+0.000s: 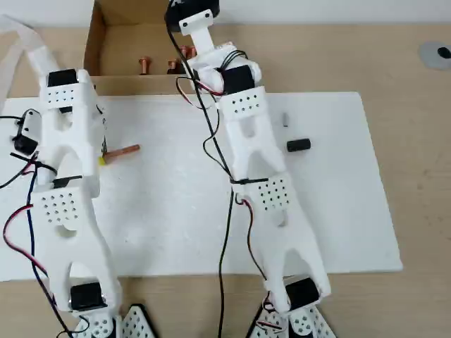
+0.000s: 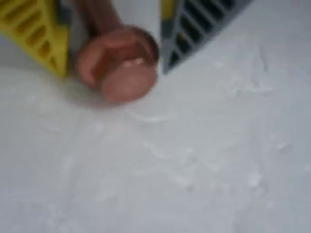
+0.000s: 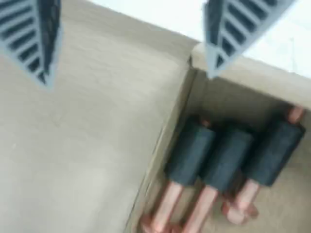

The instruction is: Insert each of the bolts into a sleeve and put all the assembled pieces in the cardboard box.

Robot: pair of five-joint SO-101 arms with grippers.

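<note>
A copper bolt (image 1: 125, 151) lies on the white mat, head (image 2: 119, 65) outward. My left gripper (image 1: 103, 157) is low over the mat and open, its yellow finger (image 2: 39, 34) and grey finger (image 2: 194, 24) on either side of the bolt's shaft, with a gap on the grey side. A black sleeve (image 1: 299, 145) lies on the mat right of the right arm (image 1: 239, 105). My right gripper (image 3: 129, 77) hangs open and empty over a wall of the cardboard box (image 1: 95, 42). Three bolts in sleeves (image 3: 228, 155) lie side by side in the box (image 3: 243, 73).
The white foam mat (image 1: 211, 211) covers most of the wooden table. A small dark piece (image 1: 285, 120) lies near the sleeve. A grey disc (image 1: 435, 55) sits at the far right edge. Cables run along both arms.
</note>
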